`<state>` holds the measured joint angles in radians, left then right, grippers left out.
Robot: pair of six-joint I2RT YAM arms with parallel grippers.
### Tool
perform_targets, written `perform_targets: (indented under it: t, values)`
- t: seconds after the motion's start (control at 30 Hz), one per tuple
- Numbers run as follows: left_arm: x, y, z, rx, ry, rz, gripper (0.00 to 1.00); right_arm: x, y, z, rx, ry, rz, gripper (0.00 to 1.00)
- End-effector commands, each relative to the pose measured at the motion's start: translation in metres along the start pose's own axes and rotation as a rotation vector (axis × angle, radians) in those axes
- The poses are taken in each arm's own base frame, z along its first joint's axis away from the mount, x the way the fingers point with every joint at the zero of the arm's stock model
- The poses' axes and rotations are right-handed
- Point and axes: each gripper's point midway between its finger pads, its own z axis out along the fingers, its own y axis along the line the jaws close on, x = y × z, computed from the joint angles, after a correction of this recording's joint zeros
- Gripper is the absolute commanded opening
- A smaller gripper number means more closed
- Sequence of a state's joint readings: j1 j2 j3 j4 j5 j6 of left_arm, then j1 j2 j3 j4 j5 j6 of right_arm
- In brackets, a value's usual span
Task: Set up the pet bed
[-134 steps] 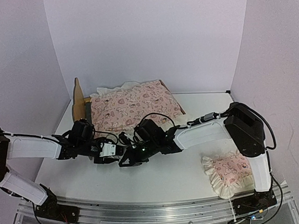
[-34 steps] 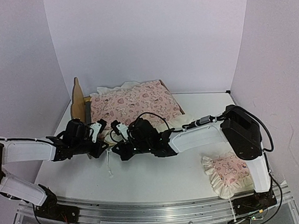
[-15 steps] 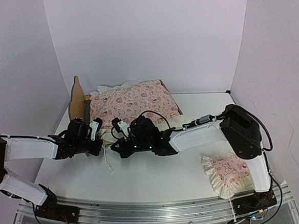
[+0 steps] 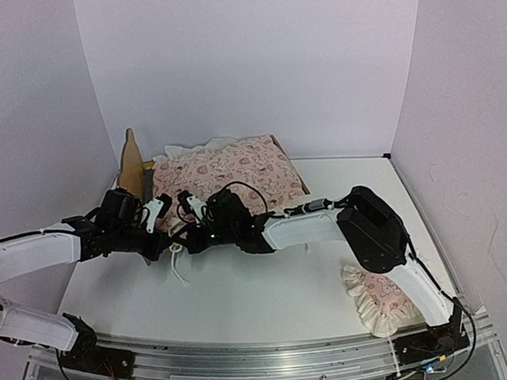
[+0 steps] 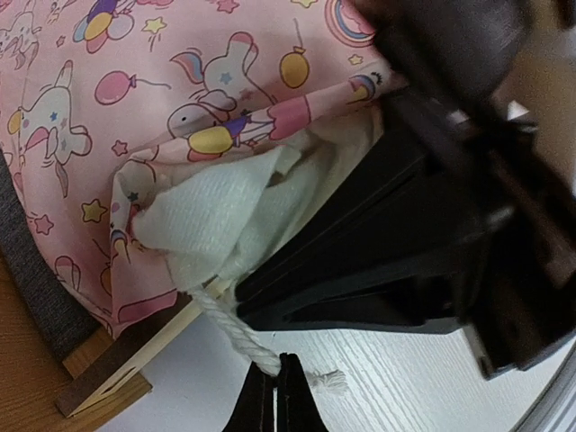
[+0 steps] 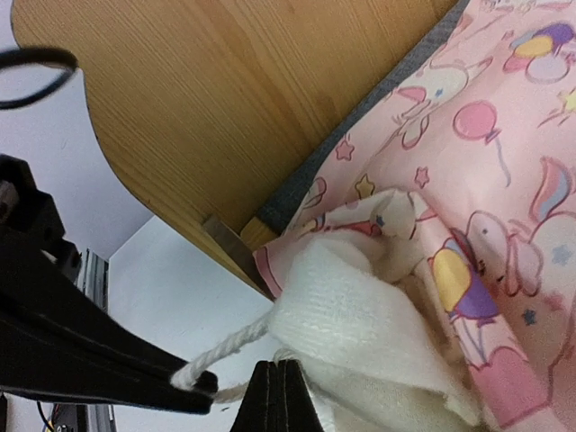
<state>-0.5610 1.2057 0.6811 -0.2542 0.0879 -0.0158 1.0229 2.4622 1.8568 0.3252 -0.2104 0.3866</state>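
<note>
left tool (image 5: 275, 398) is clamped on the white cord (image 5: 236, 326) by the pet bed (image 5: 103, 389), right tool (image 6: 277, 389) pinched shut against the cream ruffle (image 6: 351, 315).

The top external camera looks from above and behind the arm bases, down over the whole table (image 4: 270, 302) toward the back wall (image 4: 253, 59), from far. The left wrist and right wrist cameras are very near, facing each other from opposite sides. All three views share the pet bed (image 4: 135, 174) corner, where the white cord (image 4: 179, 269) leaves the pink cushion (image 4: 235, 174).
</note>
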Motion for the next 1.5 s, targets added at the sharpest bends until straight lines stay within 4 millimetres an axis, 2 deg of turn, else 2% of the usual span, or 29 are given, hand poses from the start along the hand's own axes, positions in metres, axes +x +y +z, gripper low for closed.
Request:
perform_targets:
  t: [0.0, 0.13, 0.33, 0.5, 0.67, 0.83, 0.93, 1.13, 1.2, 1.3, 1.4, 1.47]
  values:
    - [-0.025, -0.012, -0.013, 0.075, -0.02, 0.046, 0.0, 0.002, 0.011, 0.01, -0.064, 0.008, 0.046, 0.0]
    - [-0.028, -0.009, -0.014, 0.081, -0.006, 0.052, 0.0, 0.007, 0.003, 0.012, -0.05, 0.013, 0.074, 0.0]
    - [-0.018, -0.012, -0.005, 0.112, 0.064, 0.075, 0.0, -0.006, 0.005, 0.02, -0.094, -0.016, 0.07, 0.0]
    - [-0.009, -0.025, -0.001, 0.205, 0.122, 0.122, 0.0, -0.011, 0.008, 0.022, -0.127, -0.039, 0.082, 0.0]
    - [-0.008, -0.027, -0.003, 0.225, 0.119, 0.158, 0.02, -0.006, -0.007, 0.023, -0.111, -0.056, 0.133, 0.0]
    - [-0.01, -0.024, -0.011, 0.221, 0.098, 0.328, 0.25, 0.004, -0.015, 0.029, -0.138, -0.044, 0.187, 0.0]
    - [-0.001, -0.03, -0.026, 0.255, 0.085, 0.497, 0.45, 0.011, -0.018, 0.033, -0.148, -0.036, 0.213, 0.0]
    - [0.022, -0.041, -0.06, 0.322, 0.048, 0.818, 0.63, 0.014, -0.021, 0.035, -0.151, -0.038, 0.227, 0.0]
    - [0.022, -0.04, -0.067, 0.301, 0.016, 0.876, 0.66, 0.013, -0.021, 0.036, -0.156, -0.039, 0.233, 0.0]
    - [0.018, -0.031, -0.067, 0.241, 0.006, 0.899, 0.66, 0.013, -0.021, 0.037, -0.16, -0.04, 0.236, 0.0]
    - [0.009, -0.008, -0.059, 0.142, 0.011, 0.865, 0.47, 0.015, -0.023, 0.038, -0.158, -0.037, 0.242, 0.0]
    - [0.003, 0.02, -0.053, 0.048, 0.018, 0.818, 0.39, 0.016, -0.023, 0.038, -0.16, -0.034, 0.245, 0.0]
